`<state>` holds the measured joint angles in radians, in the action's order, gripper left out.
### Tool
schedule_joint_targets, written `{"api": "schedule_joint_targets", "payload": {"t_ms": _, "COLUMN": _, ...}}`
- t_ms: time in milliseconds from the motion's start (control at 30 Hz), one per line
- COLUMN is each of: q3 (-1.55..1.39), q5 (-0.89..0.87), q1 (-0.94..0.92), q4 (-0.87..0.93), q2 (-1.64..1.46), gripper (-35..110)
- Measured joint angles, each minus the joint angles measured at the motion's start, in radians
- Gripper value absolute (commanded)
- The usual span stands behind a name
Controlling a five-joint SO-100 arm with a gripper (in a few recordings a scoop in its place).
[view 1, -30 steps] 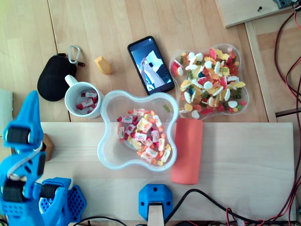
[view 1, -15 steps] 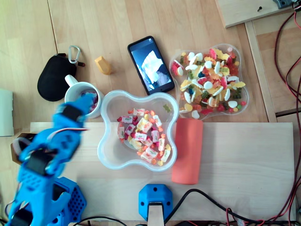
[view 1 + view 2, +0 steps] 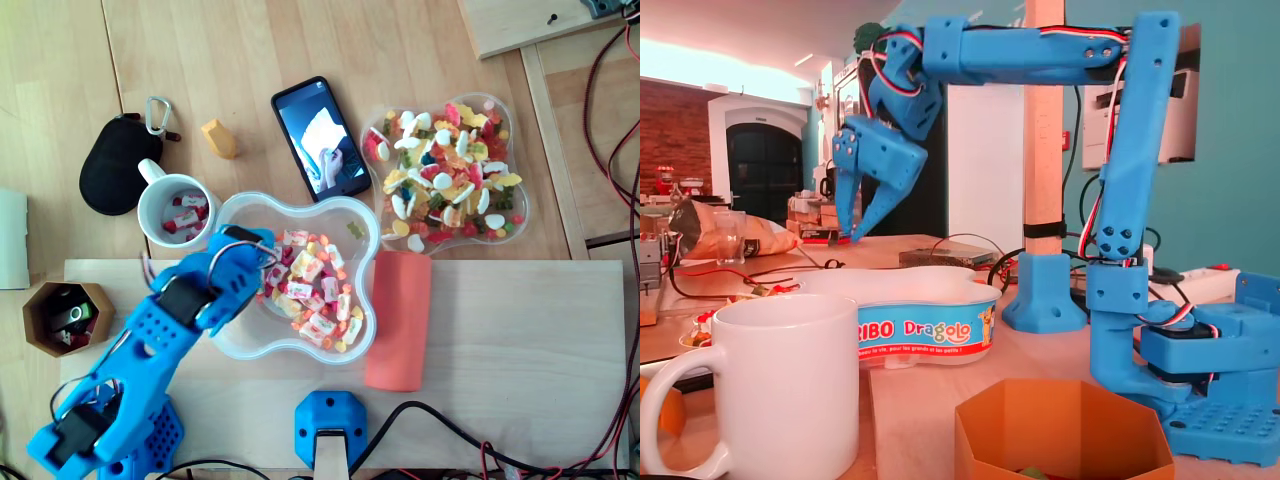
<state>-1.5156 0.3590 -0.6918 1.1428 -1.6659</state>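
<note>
1. The blue arm reaches up from the lower left corner in the overhead view. Its claw (image 3: 262, 255) sits over the left lobe of the clear clover-shaped tub (image 3: 238, 345).
2. In the fixed view the claw (image 3: 848, 236) points down at a clear slant and hangs in the air above the tub (image 3: 930, 330), clear of its rim.
3. The two fingertips stand close together with nothing between them. I cannot tell from here whether they touch or leave a small gap.
4. The tub sits on the pale wooden board (image 3: 520, 330), near its back edge. The heap of wrapped sweets (image 3: 310, 290) lies just to the right of the claw in the overhead view, and lower than it.
5. The white mug (image 3: 178, 210) stands just to the left of the tub, off the board, with a few red-wrapped sweets inside. In the fixed view the mug (image 3: 780, 390) is the nearest thing to the camera.
6. An orange-red roll (image 3: 398, 320) lies against the tub's right side.
7. Behind that roll, a second clear tray (image 3: 522, 205) holds mixed gummies, well apart from the claw.
8. A brown hexagonal pot (image 3: 35, 300) sits to the left of the arm, and a black pouch (image 3: 115, 165) lies beyond the mug.
</note>
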Motion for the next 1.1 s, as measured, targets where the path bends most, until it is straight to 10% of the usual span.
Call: {"api": "schedule_joint_targets", "payload": {"t_ms": 1100, "q3": -0.135, "q5": 0.112, "q1": -0.123, "q4": -0.002, "q2": 0.107, "gripper": 10}}
